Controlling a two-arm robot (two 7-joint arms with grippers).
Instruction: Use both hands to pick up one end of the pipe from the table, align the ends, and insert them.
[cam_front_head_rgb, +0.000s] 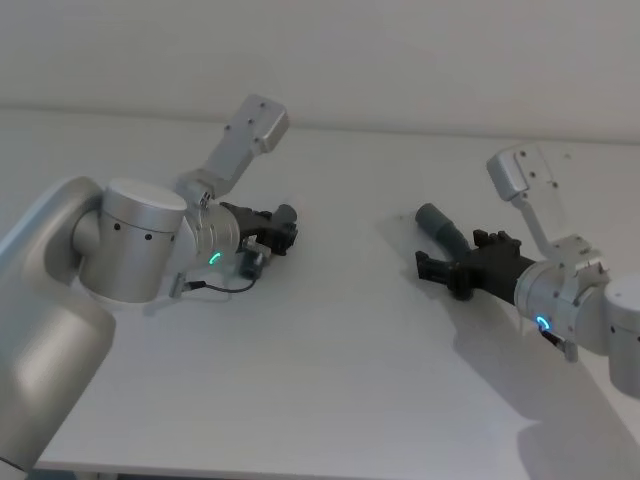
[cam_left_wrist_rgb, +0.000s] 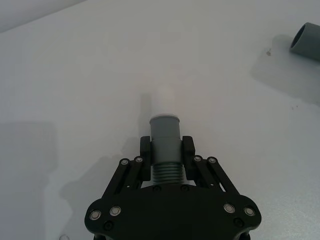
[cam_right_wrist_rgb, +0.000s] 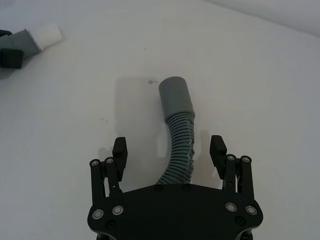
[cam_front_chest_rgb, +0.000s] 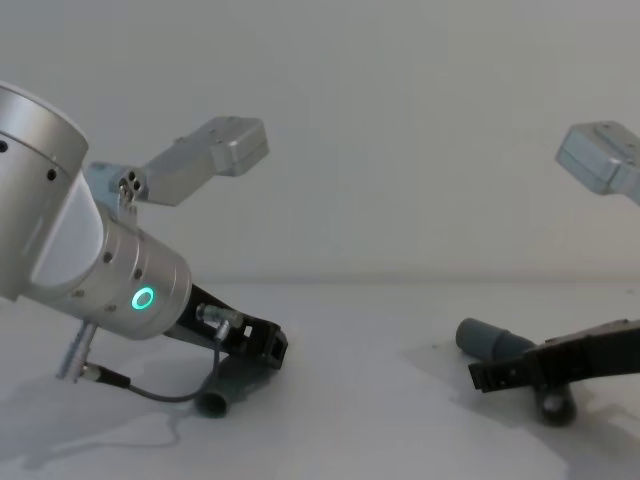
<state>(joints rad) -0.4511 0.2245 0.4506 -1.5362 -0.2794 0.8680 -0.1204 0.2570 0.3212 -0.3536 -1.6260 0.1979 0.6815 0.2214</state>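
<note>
While left hand pinches white-tipped pipe, spread right hand straddles socket pipe across bare table.

A plain pale wall is seen behind the work in the head view. A faint straight seam is traced along its lower edge. In the chest view the same wall is shown across the upper part. A few tiny dark specks are noted in the right wrist view, well apart.
</note>
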